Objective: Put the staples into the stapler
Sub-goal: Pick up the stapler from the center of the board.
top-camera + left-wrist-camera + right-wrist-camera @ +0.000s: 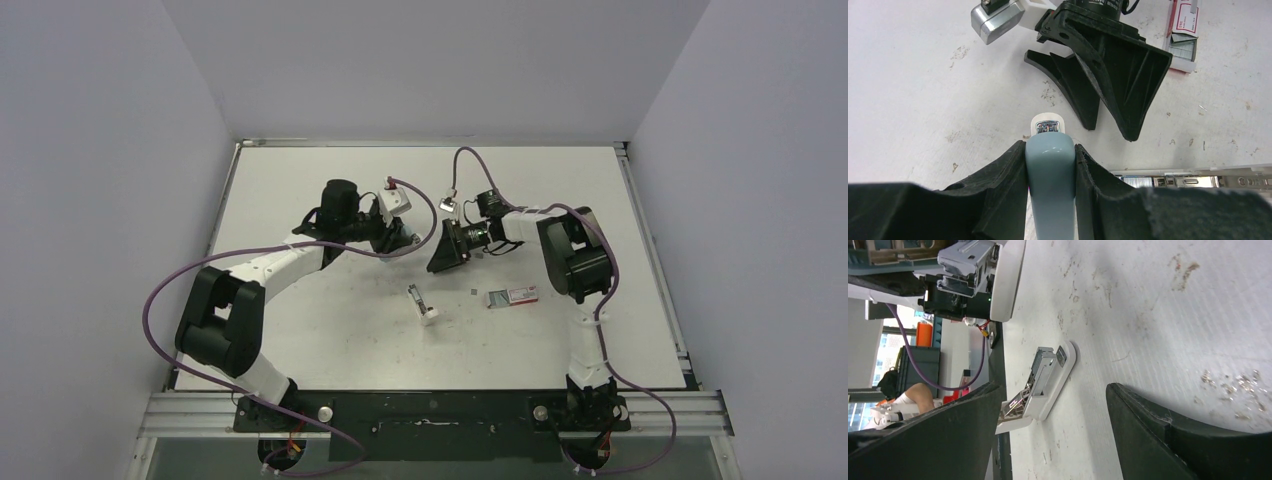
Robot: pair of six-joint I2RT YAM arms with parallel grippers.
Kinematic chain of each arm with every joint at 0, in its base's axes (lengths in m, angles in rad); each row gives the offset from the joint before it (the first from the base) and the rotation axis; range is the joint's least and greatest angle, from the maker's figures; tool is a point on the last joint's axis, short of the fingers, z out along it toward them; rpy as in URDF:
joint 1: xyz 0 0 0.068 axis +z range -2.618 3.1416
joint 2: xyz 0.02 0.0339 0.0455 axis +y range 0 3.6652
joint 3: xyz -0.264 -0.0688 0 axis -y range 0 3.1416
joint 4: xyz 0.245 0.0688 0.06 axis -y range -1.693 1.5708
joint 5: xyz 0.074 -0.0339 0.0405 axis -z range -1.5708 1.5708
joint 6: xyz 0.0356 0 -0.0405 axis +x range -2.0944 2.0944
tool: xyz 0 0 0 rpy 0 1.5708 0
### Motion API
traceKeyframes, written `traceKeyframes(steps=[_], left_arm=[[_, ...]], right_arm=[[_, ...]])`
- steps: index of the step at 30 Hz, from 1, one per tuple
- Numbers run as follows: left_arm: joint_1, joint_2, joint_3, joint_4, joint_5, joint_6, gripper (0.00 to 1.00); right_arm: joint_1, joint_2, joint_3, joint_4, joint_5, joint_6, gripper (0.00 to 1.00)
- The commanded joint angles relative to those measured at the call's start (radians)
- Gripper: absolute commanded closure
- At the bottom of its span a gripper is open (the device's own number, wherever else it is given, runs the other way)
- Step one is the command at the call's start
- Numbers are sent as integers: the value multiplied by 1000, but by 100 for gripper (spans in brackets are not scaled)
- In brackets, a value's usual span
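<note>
Top external view, left to right: the left gripper is clamped narrow on a pale blue chrome-nosed piece. The white stapler lies open on the table, long axis 11 to 5 o'clock. The right gripper stands wide, holding nothing. At the stapler's 3 o'clock, the red-and-white box lies 9-to-3, open end toward 9, with silvery staples inside; its print is unreadable.
</note>
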Motion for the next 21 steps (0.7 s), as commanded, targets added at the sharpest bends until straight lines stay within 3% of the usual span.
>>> traceKeyframes(steps=[1, 21], left_arm=[[-8, -34, 28, 32, 61, 4, 100], [-52, -9, 46, 2, 56, 34, 100]], right_arm=[[-15, 27, -23, -63, 141, -9, 19], [-19, -38, 55, -27, 50, 74, 18]])
